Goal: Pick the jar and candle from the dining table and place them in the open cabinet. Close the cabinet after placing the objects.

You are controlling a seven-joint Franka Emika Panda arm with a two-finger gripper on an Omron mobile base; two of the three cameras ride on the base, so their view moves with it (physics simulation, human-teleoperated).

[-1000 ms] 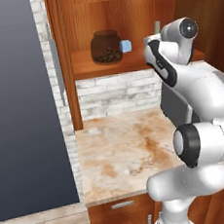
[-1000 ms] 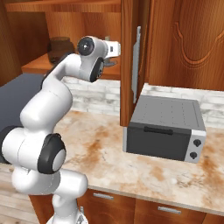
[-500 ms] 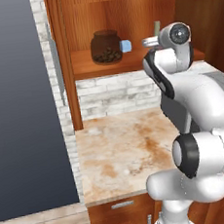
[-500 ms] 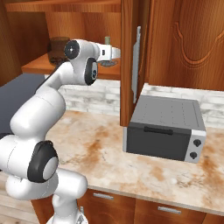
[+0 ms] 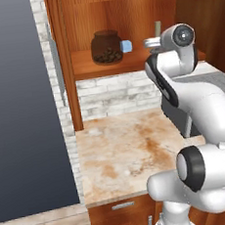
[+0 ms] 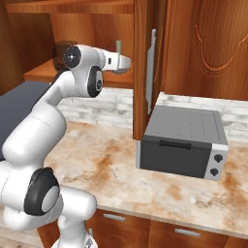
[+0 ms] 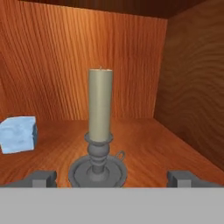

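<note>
Tool of ours gapes wide, gripping nothing; beige-olive candle on dark-grey dish stands upright on reddish-brown wooden cabinet shelf, between fingertips.

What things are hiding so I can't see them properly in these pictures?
- Candle: in the left base view, the arm covers its holder.
- Jar: in the right base view, mostly behind the arm.
- Blue cube: cut by the hand view's edge.
- Cabinet door: runs past the right base view's top edge.
</note>
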